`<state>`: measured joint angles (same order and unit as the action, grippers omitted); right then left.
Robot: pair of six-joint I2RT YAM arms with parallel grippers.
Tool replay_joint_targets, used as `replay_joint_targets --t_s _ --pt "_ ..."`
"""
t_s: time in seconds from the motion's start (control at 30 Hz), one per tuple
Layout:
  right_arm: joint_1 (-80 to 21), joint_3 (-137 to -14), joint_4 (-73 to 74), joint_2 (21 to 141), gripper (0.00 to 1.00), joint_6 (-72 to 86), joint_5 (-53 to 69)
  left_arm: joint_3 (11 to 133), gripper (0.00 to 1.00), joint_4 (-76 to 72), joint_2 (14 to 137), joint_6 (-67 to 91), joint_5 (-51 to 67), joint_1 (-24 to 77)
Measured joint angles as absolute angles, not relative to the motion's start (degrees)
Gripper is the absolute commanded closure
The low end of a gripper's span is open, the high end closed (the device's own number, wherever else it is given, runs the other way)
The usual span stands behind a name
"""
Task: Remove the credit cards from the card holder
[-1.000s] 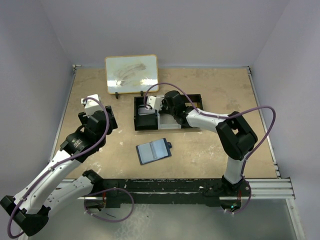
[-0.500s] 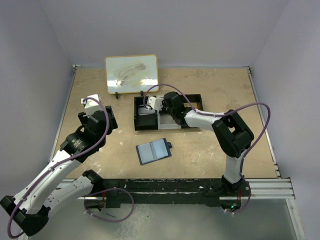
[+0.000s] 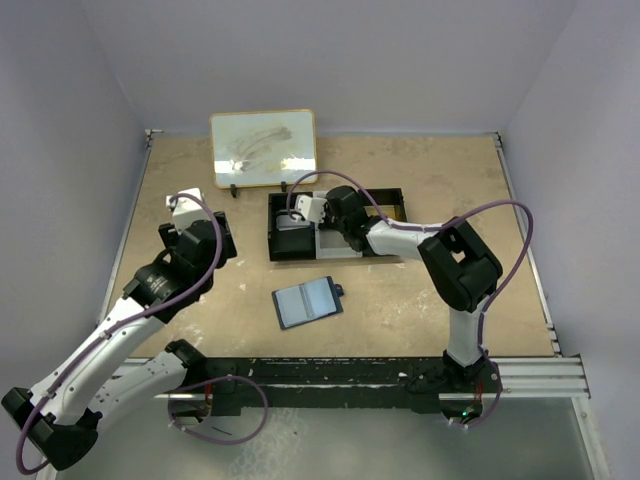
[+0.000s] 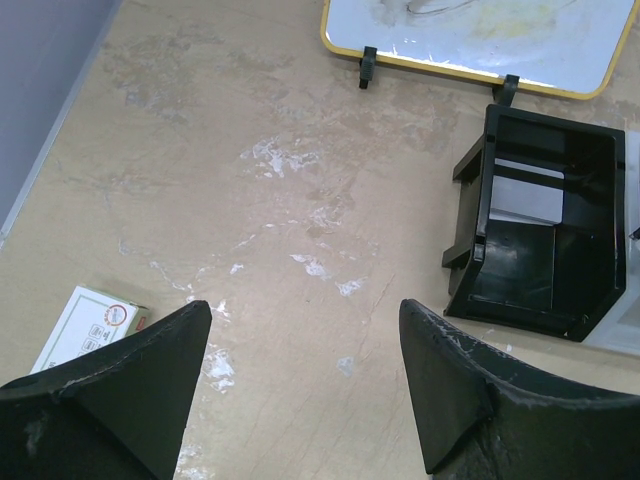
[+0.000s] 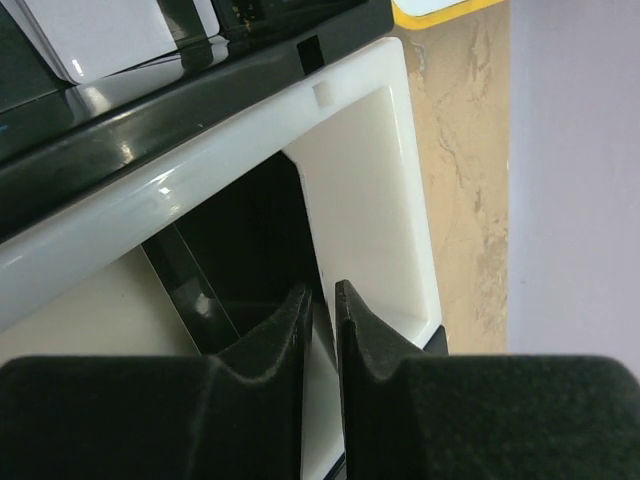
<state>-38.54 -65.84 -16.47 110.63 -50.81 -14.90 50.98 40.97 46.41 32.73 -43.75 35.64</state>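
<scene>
The card holder [image 3: 308, 302] lies open, navy with paler panels.

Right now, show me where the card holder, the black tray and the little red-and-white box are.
card holder [image 3: 307, 302]: top external view, middle of its open inner panels.
black tray [image 4: 483, 215]: left wrist view, on its left wall.
red-and-white box [image 4: 88, 328]: left wrist view, on its pale top face.

The sandy, scuffed bench [image 3: 430, 170] carries a yellow-framed whiteboard [image 3: 263, 147] at its far edge, a black tray [image 3: 273, 240] near the middle, the card holder [image 3: 308, 301] lying open toward the near edge, and a small red-and-white box [image 4: 90, 325] toward the left edge.
</scene>
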Motion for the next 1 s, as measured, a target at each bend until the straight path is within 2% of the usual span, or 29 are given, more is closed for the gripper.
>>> replay_joint_targets --t_s 0.47,0.53,0.57,1.0 --pt "-38.5 -65.8 -14.8 110.6 0.64 -50.3 -14.4 51.0 0.26 41.0 47.3 31.9 -43.4 35.6" --pt "-38.5 -65.8 -14.1 110.6 0.51 -50.0 -13.9 51.0 0.26 40.9 47.4 31.9 -43.2 35.6" --pt "-38.5 -65.7 -13.9 110.6 0.49 -49.8 -13.8 51.0 0.26 40.9 47.4 31.9 -43.2 35.6" --pt "-38.5 -65.5 -12.2 110.1 0.44 -47.4 -12.0 51.0 0.25 41.0 48.3 31.9 -42.6 35.6"
